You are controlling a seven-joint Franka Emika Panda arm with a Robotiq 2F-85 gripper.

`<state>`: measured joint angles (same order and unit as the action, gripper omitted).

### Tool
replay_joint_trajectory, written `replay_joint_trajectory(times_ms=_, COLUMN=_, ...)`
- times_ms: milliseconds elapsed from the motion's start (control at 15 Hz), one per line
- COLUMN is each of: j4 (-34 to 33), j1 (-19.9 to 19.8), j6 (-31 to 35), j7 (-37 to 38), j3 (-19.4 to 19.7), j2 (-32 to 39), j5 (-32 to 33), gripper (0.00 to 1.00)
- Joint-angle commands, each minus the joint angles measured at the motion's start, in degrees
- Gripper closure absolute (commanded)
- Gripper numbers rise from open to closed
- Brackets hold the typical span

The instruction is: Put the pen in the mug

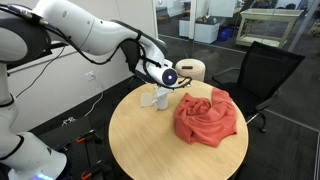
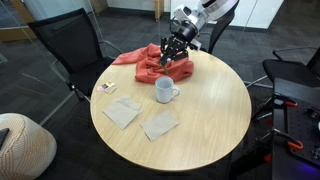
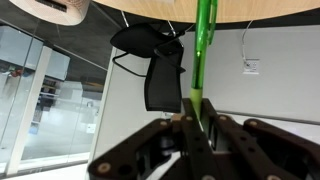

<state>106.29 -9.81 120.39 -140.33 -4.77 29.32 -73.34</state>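
My gripper (image 3: 197, 120) is shut on the light green pen (image 3: 203, 50), which sticks out straight from between the fingers in the wrist view. In both exterior views the gripper (image 1: 153, 84) (image 2: 170, 56) hangs tilted above the round table, just above and behind the small whitish-grey mug (image 1: 158, 98) (image 2: 165, 91). The mug stands upright on the table next to the red cloth (image 1: 208, 118) (image 2: 155, 62). The pen is hard to make out in exterior view 1 but shows between the fingers in exterior view 2.
The round wooden table (image 1: 150, 150) (image 2: 205, 125) also carries two grey napkins (image 2: 122, 112) (image 2: 160, 124) and a small card (image 2: 105, 88). A cream stool (image 1: 192, 70) stands on the floor beyond the table. Black chairs (image 1: 265, 70) (image 2: 75, 45) stand around the table.
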Motion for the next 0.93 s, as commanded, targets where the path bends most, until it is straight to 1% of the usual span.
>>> replay_joint_trajectory(times_ms=0, j4=-0.13, j1=1.79, j6=-0.8, j7=-0.08, j3=2.09, j2=-0.06, j5=-0.66, gripper=0.88)
replay_joint_trajectory(times_ms=67, j4=-0.13, j1=1.85, j6=-0.79, j7=-0.08, j3=2.08, j2=-0.06, j5=-0.65, gripper=0.97)
replay_joint_trajectory(times_ms=867, j4=-2.58, j1=1.53, j6=-2.91, j7=-2.45, j3=2.2, j2=3.78, j5=-1.69, gripper=0.97)
